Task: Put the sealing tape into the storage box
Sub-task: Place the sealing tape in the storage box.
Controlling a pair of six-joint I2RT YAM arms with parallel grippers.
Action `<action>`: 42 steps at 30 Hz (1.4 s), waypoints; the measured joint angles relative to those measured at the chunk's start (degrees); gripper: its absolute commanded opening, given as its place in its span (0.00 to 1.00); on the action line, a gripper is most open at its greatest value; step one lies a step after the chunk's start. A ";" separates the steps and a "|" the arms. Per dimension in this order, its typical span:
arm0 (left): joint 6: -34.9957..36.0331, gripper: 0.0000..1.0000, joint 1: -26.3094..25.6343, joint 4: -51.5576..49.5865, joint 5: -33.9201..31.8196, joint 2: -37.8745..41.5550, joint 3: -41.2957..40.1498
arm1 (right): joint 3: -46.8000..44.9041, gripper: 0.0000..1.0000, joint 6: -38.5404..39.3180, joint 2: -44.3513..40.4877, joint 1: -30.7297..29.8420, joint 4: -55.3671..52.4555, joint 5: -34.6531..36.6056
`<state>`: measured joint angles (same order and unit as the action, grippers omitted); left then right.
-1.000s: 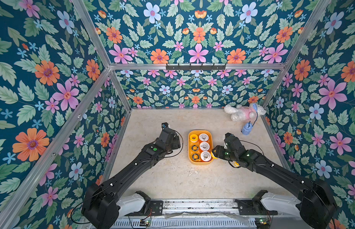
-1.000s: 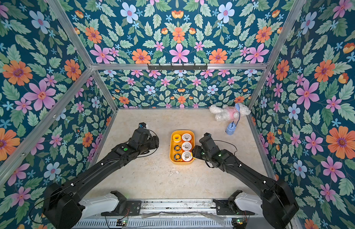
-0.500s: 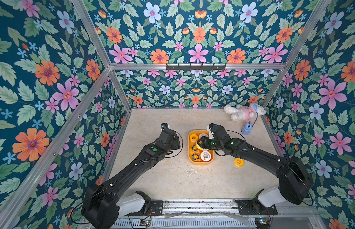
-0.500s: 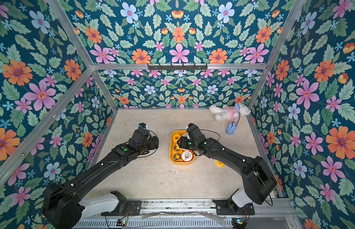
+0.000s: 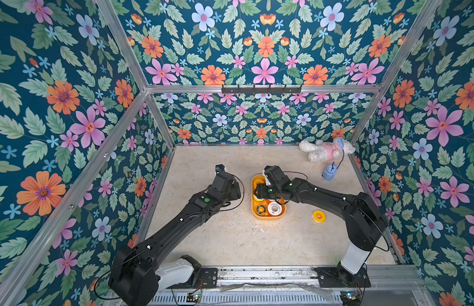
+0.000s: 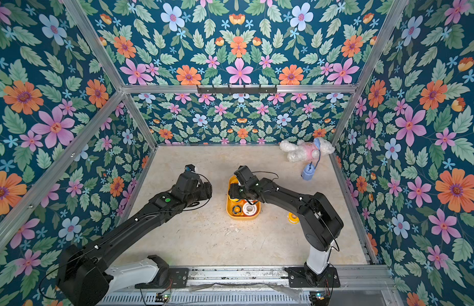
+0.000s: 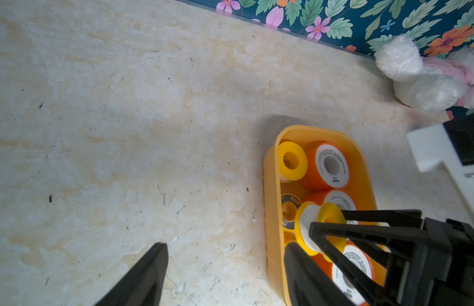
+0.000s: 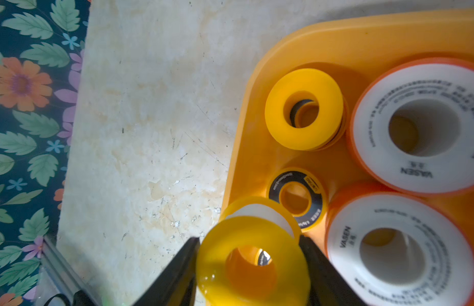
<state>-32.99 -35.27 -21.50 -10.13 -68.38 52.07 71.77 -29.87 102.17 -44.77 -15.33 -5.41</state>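
In both top views my right hand (image 5: pixel 258 194) hovers over the shallow yellow plastic storage box (image 5: pixel 267 216), its jaws hidden beneath the wrist. One loose plain yellow spool of sealing tape (image 6: pixel 293 217) lies flat on the beige surface, well behind that hand and near its arm's elbow.

In the left wrist view my left hand (image 7: pixel 225 267) stands wide with nothing between the jaws, only bare surface. The box is just beside one finger.

In the right wrist view the right hand is clamped partway on a yellow-flanged spool wound with white tape (image 8: pixel 257 227), which hangs over the box's edge. Ahead of the fingertips, inside the box, sit a plain yellow ring (image 8: pixel 304 108), a black-faced yellow spool (image 8: pixel 297 196) and two white-faced orange-rimmed spools (image 8: pixel 421 127).

I judge the job nearly done: the held spool needs releasing and the loose one fetching. I cannot count any lower layers.
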 measured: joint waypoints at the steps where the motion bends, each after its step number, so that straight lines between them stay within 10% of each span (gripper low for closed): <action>1: 0.00 0.75 0.00 0.00 0.00 0.00 -0.02 | 0.31 0.61 0.11 0.39 -0.11 -0.42 0.46; 42: 0.00 0.75 0.00 -0.02 -0.13 0.39 -0.28 | 8.00 0.70 1.44 7.85 -1.18 -6.69 6.88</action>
<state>-32.99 -35.27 -21.52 -10.26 -67.99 51.79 79.77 -28.42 110.02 -45.95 -22.02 1.48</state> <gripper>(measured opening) 0.755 0.698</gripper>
